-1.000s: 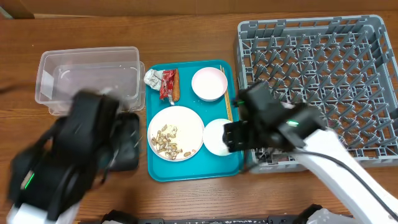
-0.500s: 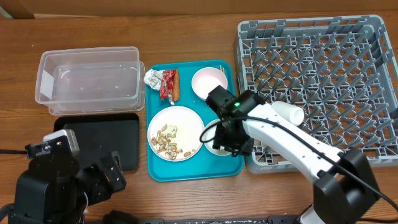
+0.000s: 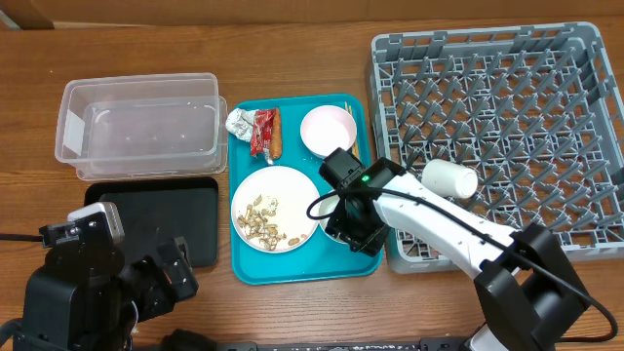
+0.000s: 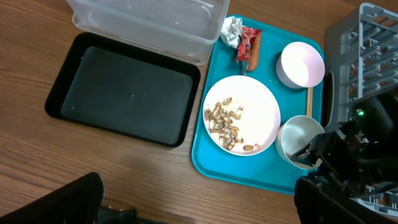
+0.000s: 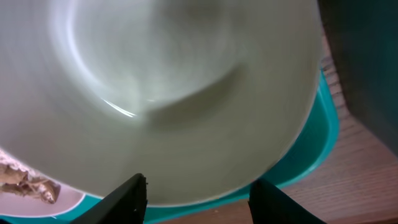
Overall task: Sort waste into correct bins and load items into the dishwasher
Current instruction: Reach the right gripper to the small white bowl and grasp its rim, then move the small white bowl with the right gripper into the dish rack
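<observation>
One right hand (image 5: 202, 194) half open, empty, over white bowl (image 5: 174, 93); red wrapper (image 3: 261, 130) print unreadable.

The counter (image 3: 292, 49) is brown wood with visible grain and a low sheen. At upper left, the tub (image 3: 136, 122) is clear, glossy plastic. Below it, the black tray (image 3: 185, 210) is smooth with a dull satin surface. The teal tray (image 3: 292, 268) is smooth, shiny plastic. The rack (image 3: 507, 97) at right is grey moulded plastic, matt. The plate (image 3: 292, 200), pink bowl (image 3: 328, 131) and cup (image 3: 449, 179) look smooth. The white bowl (image 5: 174, 93) fills the right wrist view, glossy with soft highlights. The silvery wrapper (image 3: 240, 122) is crumpled foil, and the red wrapper (image 3: 261, 130) is shiny film. The sausage piece (image 3: 275, 135) has a faintly glossy skin. The shell scraps (image 3: 261, 216) are rough and matt. The chopsticks (image 4: 309, 102) are bare pale wood.
</observation>
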### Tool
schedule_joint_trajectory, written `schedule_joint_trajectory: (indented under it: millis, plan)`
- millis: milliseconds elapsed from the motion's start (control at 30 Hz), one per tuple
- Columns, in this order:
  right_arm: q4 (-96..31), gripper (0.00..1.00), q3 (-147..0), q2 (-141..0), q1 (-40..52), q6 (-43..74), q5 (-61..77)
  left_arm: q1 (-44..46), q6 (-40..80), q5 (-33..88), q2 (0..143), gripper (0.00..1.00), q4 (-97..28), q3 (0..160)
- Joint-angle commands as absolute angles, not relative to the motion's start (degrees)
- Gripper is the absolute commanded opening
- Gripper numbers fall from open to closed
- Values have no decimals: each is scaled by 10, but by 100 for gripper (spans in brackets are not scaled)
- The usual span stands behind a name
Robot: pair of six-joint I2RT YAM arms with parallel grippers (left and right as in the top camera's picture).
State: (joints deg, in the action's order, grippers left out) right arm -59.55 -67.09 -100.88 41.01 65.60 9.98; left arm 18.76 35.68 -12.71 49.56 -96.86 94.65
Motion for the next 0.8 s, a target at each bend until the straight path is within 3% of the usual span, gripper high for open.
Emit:
schedule_joint_trajectory:
  millis: [0, 100, 233, 333, 433, 767]
  plan:
    - [-577, 52, -648, -1012, 408, 703, 73, 187, 364, -139, 495, 100, -968, 952]
    - [-569, 44, -640, -1012, 408, 706, 67, 187, 364, -139, 495, 100, -968, 952]
    - [-569, 41, -635, -1012, 408, 723, 45, 187, 364, -139, 495, 100, -968, 952]
    - [-560, 31, -634, -1012, 408, 722, 46, 187, 364, -139, 495, 100, -968, 952]
    - [-559, 14, -634, -1011, 408, 715, 50, 187, 364, -139, 495, 100, -968, 952]
    - [-570, 5, -663, -970, 408, 686, 43, 187, 364, -139, 495, 100, -968, 952]
